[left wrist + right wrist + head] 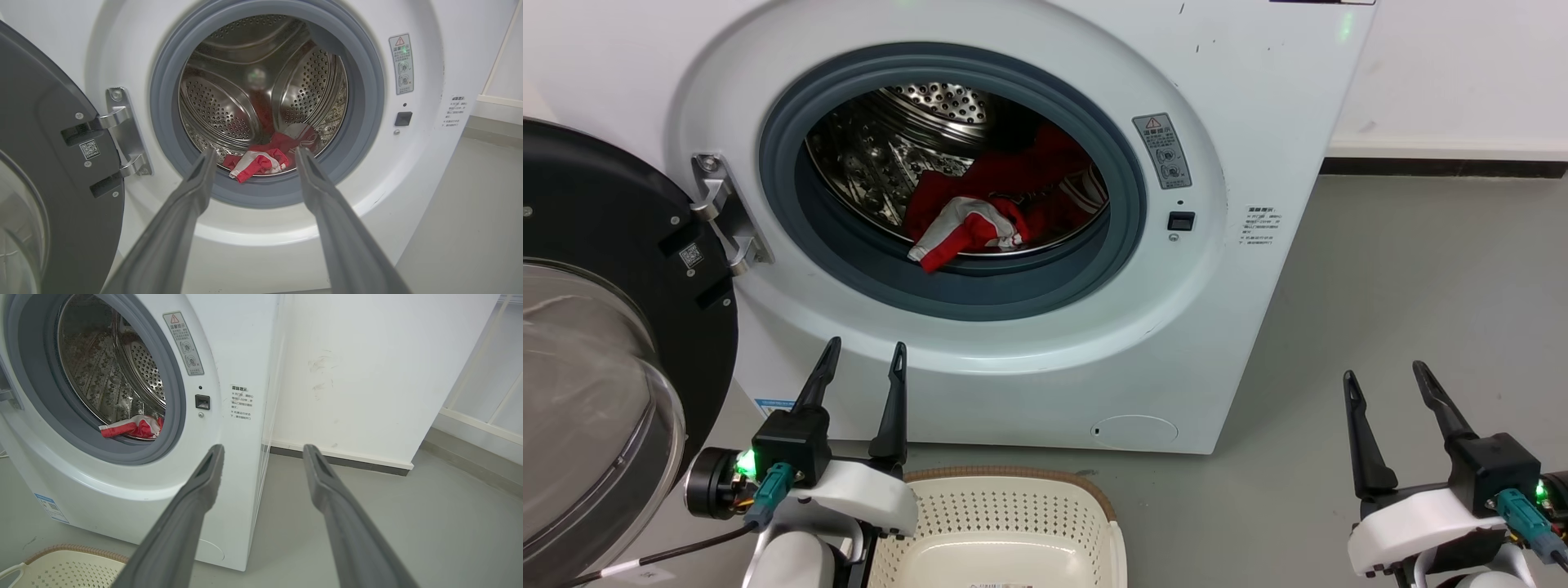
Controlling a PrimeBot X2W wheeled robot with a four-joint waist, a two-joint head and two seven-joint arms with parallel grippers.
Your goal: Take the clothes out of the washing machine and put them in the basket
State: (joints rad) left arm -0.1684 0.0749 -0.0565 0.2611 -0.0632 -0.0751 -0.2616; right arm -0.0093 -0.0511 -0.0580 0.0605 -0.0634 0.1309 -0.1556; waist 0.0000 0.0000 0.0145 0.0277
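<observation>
Facing the large white front-loading washing machine (pixel 1258 98), we find its round black-rimmed glass door (pixel 613 269) swung wide open to our left on a metal hinge (pixel 727 220), so the mouth stands unobstructed. A ring of grey rubber gasket (pixel 980 290) edges the opening, and behind it sits the perforated steel drum (pixel 874 155). The soft red clothes with white stripes and panels (pixel 1001 204) lie in one heap on the drum's bottom, toward the front. One red-and-white fold reaches over the drum's lip onto the gasket. We cannot tell how many garments make up the heap.

Our left tool (pixel 866 347) hovers before the machine's lower front, below the opening, its two dark fingers apart and holding nothing. Our right tool (pixel 1386 371) hangs well to the right of the machine over bare grey floor (pixel 1421 269), which runs open to the white wall (pixel 1445 73); its fingers are likewise spread and empty.

The small cream plastic basket with perforated sides and a brown woven rim (pixel 1005 474) stands on the floor just before the machine, beside the left tool. We count one machine, one door, one basket and two tools.
</observation>
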